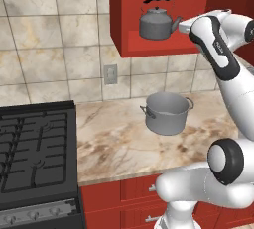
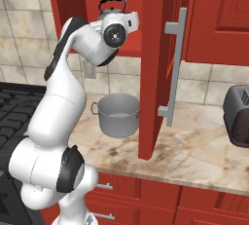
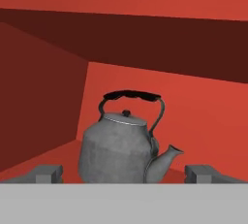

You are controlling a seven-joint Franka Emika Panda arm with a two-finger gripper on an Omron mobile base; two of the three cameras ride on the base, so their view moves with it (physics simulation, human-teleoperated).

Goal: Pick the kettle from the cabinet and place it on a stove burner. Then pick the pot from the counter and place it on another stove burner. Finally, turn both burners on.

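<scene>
Tool [image 3: 124,173] spread wide, nothing held, fingertips [image 3: 48,173] showing grey at both sides. Just ahead, between the fingertips but clear of both: kettle [image 3: 121,152], upright on the floor of the cabinet [image 3: 193,116] recess, black handle arched overhead, knobbed lid on, spout toward the right-hand finger. Beyond the kettle, red back wall of the recess. Well below the tool: pot [image 1: 166,112], upright on the worktop [image 1: 114,139], apart from the tiled wall. Farther off to the left and lower: burners [image 1: 32,148] with knob panel [image 1: 39,215] along the front edge.
</scene>
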